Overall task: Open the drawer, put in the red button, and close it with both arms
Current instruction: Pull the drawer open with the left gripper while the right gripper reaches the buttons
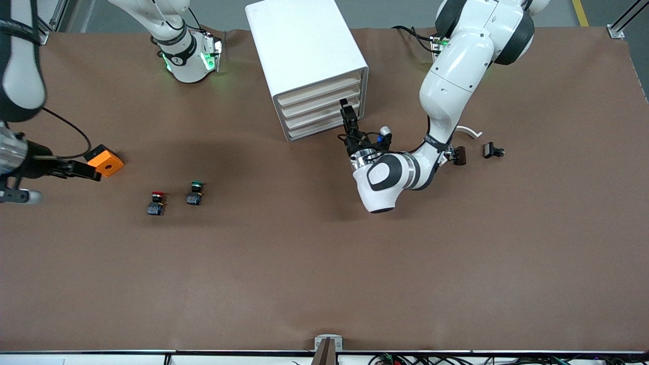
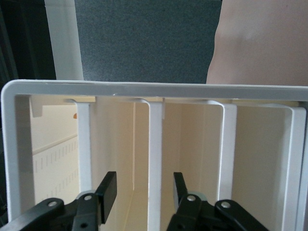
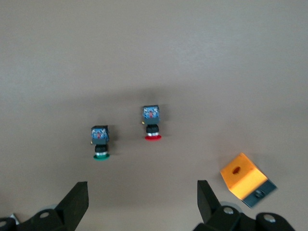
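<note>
The white cabinet [image 1: 304, 56] stands at the back middle with its four cream drawer fronts [image 1: 320, 109] all shut. My left gripper [image 1: 347, 114] is open at those fronts. In the left wrist view the gripper [image 2: 144, 190] has its jaws on either side of one white drawer edge [image 2: 155, 144], not touching it. The red button [image 1: 157, 202] lies on the table toward the right arm's end, beside the green button [image 1: 195, 192]. My right gripper [image 1: 83, 170] is open and empty up in the air, beside the orange cube [image 1: 105, 160]. The right wrist view shows the gripper [image 3: 143, 202] and the red button [image 3: 151, 123] beneath.
The green button [image 3: 99, 142] and the orange cube [image 3: 243, 175] show in the right wrist view. Two small black parts [image 1: 460, 154] [image 1: 493, 150] and a white curved piece [image 1: 469, 131] lie toward the left arm's end. The brown mat [image 1: 324, 263] covers the table.
</note>
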`<state>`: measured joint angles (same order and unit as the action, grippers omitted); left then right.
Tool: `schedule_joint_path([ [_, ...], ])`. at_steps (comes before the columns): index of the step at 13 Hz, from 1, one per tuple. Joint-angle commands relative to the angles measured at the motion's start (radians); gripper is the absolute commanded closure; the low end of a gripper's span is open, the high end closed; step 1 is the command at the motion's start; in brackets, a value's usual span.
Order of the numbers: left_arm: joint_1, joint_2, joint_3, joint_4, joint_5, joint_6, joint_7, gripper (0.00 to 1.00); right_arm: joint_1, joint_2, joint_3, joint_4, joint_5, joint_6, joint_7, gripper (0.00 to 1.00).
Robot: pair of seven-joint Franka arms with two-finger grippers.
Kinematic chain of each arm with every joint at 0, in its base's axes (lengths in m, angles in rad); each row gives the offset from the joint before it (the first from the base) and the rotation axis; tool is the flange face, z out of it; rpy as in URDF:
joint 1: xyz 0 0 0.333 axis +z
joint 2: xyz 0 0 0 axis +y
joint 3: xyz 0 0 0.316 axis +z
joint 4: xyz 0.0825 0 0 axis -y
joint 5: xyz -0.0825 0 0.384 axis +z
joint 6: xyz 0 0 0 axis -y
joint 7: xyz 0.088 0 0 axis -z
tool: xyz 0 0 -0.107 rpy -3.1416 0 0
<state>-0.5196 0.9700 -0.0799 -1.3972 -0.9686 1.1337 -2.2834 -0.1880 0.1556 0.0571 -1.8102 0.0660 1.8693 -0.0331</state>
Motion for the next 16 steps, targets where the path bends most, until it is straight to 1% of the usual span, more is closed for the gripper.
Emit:
schedule_joint_path([
  [1,-0.025,0.019,-0.001,0.021,-0.024,-0.002,-0.025,0.46,0.031,-0.021,0.0,-0.108,0.002,0.147,0.042,0.0],
  [2,-0.03,0.019,-0.003,0.021,-0.025,-0.002,-0.025,0.47,0.035,-0.015,0.0,-0.165,0.002,0.234,0.042,0.0],
  [3,-0.04,0.019,-0.001,0.021,-0.031,-0.002,-0.025,0.5,0.041,-0.01,0.0,-0.22,0.002,0.319,0.041,0.0],
  [4,-0.043,0.019,-0.001,0.021,-0.033,-0.002,-0.027,0.51,0.042,0.014,-0.002,-0.26,-0.011,0.402,0.032,0.0],
  [5,-0.053,0.019,-0.003,0.021,-0.035,0.0,-0.027,0.53,0.039,0.045,0.0,-0.277,-0.041,0.459,0.03,0.0],
  [6,-0.059,0.019,-0.001,0.021,-0.033,0.0,-0.028,0.57,0.035,0.065,-0.002,-0.281,-0.052,0.471,0.03,0.0],
  [8,-0.06,0.019,-0.001,0.021,-0.033,0.0,-0.028,0.72,0.033,0.102,-0.002,-0.281,-0.052,0.488,0.03,0.0],
  [10,-0.065,0.019,-0.001,0.021,-0.03,0.0,-0.037,0.79,0.036,0.152,-0.002,-0.287,-0.055,0.557,0.029,0.0],
  [11,-0.066,0.019,-0.001,0.023,-0.03,0.0,-0.039,0.83,0.036,0.18,-0.002,-0.308,-0.055,0.623,0.029,0.0],
  [14,-0.065,0.019,-0.001,0.023,-0.03,0.0,-0.041,0.85,0.036,0.258,-0.002,-0.394,-0.057,0.851,0.027,0.0],
  [16,-0.063,0.019,0.0,0.023,-0.03,0.0,-0.041,0.85,0.036,0.272,-0.003,-0.396,-0.057,0.863,0.027,0.0],
])
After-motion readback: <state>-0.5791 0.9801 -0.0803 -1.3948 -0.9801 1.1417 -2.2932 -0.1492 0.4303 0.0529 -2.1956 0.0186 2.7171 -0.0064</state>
